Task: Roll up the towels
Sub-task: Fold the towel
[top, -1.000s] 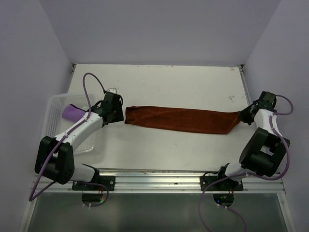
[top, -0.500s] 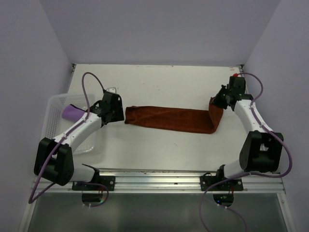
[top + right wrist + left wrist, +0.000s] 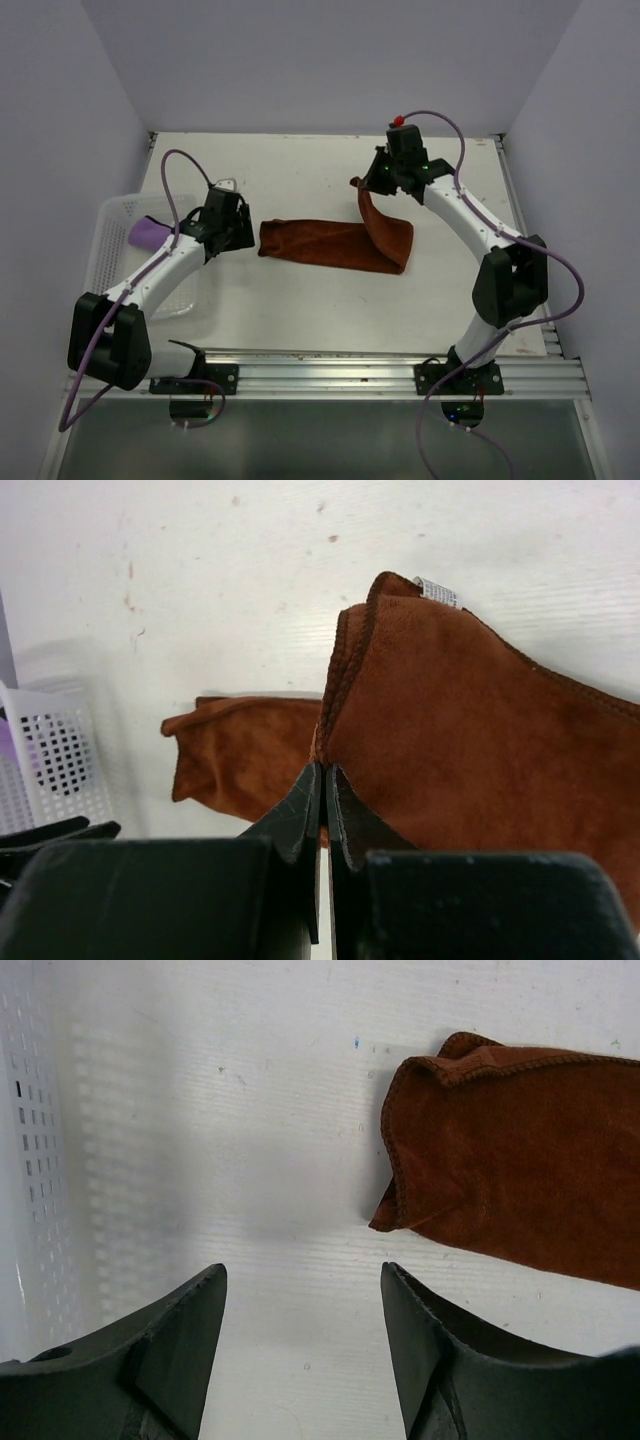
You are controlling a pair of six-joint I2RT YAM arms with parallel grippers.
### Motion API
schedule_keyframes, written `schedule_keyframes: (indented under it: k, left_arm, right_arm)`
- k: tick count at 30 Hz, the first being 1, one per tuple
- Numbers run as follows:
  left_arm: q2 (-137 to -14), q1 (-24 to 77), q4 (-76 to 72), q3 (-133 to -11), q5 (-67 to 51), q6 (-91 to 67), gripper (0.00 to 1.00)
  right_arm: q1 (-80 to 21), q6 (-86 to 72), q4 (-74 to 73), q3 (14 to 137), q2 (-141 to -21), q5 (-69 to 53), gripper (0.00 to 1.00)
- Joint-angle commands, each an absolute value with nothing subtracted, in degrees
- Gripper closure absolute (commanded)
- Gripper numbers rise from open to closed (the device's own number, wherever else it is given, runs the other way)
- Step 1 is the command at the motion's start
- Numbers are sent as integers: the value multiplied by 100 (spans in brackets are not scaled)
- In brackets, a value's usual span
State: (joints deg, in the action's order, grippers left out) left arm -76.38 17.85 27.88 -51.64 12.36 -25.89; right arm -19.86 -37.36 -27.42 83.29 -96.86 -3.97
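While the orange towel lies across the middle of the table, with white tabletop seen on every side, its right end is held lifted, pinched in the clenched right gripper. The left gripper is spread wide, empty, beside the towel's left edge. The purple towel is seen in the basket.

Bright, even, diffuse light; soft shadows on the white table; wrist views sharp.

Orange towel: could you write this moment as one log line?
right gripper: shut on orange towel, one end held raised | left gripper: open, empty, beside other end | purple towel: in basket
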Motion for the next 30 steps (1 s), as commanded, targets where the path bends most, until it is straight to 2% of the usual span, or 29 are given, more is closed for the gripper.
schedule_keyframes:
  k: [1, 15, 30]
  left_arm:
    - [-7444, 1714, 2663, -5150, 1134, -2487, 33]
    - [-7400, 1661, 2654, -5142, 1037, -2479, 33]
    - [-7365, 1644, 2646, -5133, 993, -2470, 33]
  right_arm:
    - [-2380, -3964, -2918, 9155, -9984, -185, 100]
    - [-3374, -4131, -3173, 11037, -11231, -211, 100]
    - [-3911, -4184, -3147, 11426, -11646, -299, 100]
